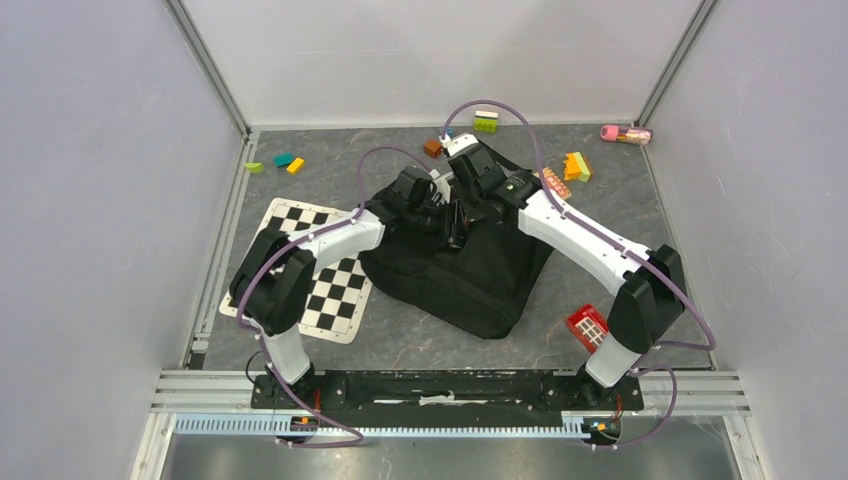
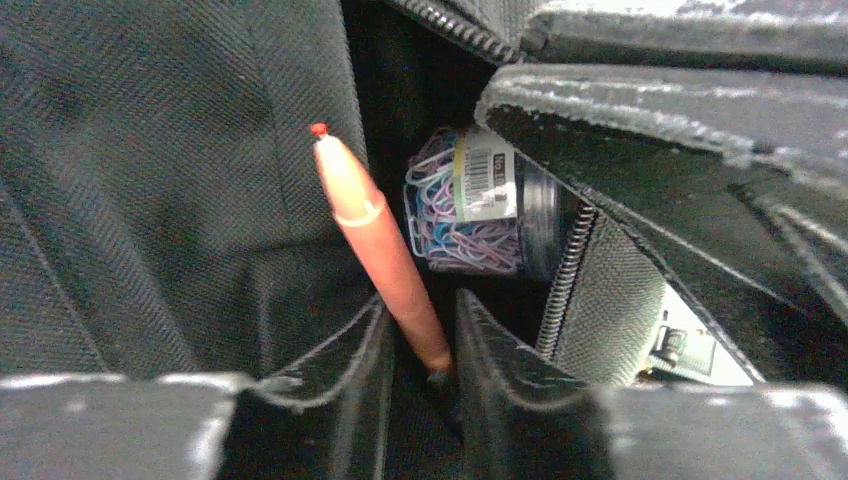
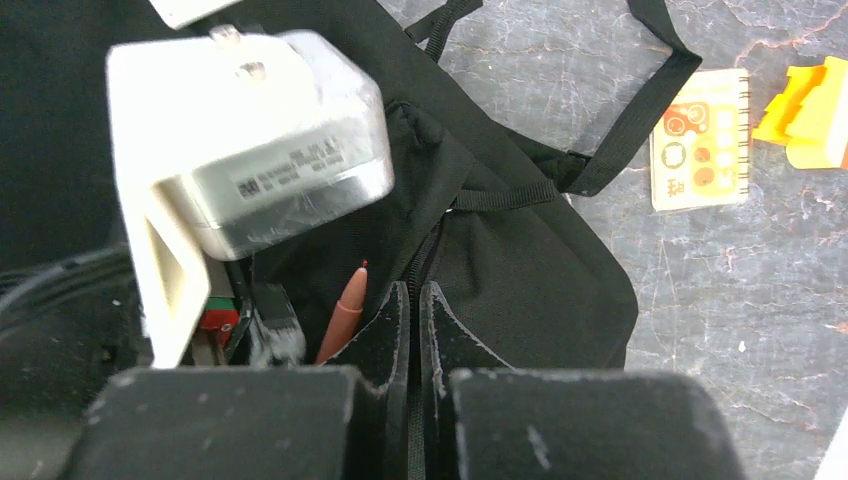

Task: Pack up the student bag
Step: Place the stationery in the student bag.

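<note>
The student bag [image 1: 480, 280] is lying in the middle of the table [image 1: 700, 215], its mouth facing the far edge and its straps trailing toward the far right corner; both arms are reaching into that mouth. The left gripper [image 2: 422, 312] is sitting inside the bag with an orange-red pen [image 2: 375, 230] standing tilted between its fingers [image 2: 495, 370]; the fingers are standing slightly apart around the pen's lower end, and I cannot tell whether they are pinching it. Just beyond the pen, a clear jar of coloured paper clips [image 2: 470, 205] is lying on its side beside the bag's zipper [image 2: 565, 270]. The right gripper [image 3: 413, 300] is closed, its fingers pressing together at the bag's zipper edge. A checkered mat [image 1: 320, 280] is lying by the left edge, partly under the bag; a red block [image 1: 587, 325] is sitting near the right arm's base.
</note>
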`<state>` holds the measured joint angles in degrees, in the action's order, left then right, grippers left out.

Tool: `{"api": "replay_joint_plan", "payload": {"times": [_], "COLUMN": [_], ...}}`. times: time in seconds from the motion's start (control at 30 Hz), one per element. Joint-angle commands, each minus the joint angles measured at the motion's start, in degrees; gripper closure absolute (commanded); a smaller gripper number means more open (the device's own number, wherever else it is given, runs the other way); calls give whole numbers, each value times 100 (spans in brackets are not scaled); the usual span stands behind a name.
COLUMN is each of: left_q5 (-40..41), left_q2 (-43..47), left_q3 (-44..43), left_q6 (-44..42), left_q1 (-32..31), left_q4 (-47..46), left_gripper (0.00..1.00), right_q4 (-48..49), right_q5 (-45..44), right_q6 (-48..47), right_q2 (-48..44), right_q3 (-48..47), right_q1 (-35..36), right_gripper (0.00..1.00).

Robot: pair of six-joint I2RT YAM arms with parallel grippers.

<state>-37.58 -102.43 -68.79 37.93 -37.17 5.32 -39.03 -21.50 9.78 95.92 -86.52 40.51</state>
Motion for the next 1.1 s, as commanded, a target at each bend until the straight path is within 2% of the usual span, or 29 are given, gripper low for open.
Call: {"api": "replay_joint_plan", "payload": {"times": [0.0,0.17,0.3,0.47,0.57,0.83,1.07], "left_q5": [-423,-232,228,1284,1649,1972,2487], "left_q2": [90,55,319,675,942,1030,837], "left_q3": [-221,-354,-345,-254,-121,-197,-482], "left_q6": [-320,-453,-709,-821,-644,-496,-387], "left_q1": [-270,-326,-327,-276,-212,-55,156], "left_q4": [250,305,560,1136,1137,1001,1162], "left_gripper": [60,45,20,8,1,2,17], "right_q4": [805,939,1016,1055,1060,1519,1720], "right_q5": [-54,-140,-147,-258,-315,111,774], "right_q6": [113,160,202,206,165,-83,-333], "right_q2": [-386,-566,-723,-900,-964,-1141,-1261], "right_q3": [73,392,701,857,925,1479,1989], "right_q1": [-70,-74,-73,-70,-70,-78,-70], "right_gripper": [100,100,100,100,100,100,100]}}
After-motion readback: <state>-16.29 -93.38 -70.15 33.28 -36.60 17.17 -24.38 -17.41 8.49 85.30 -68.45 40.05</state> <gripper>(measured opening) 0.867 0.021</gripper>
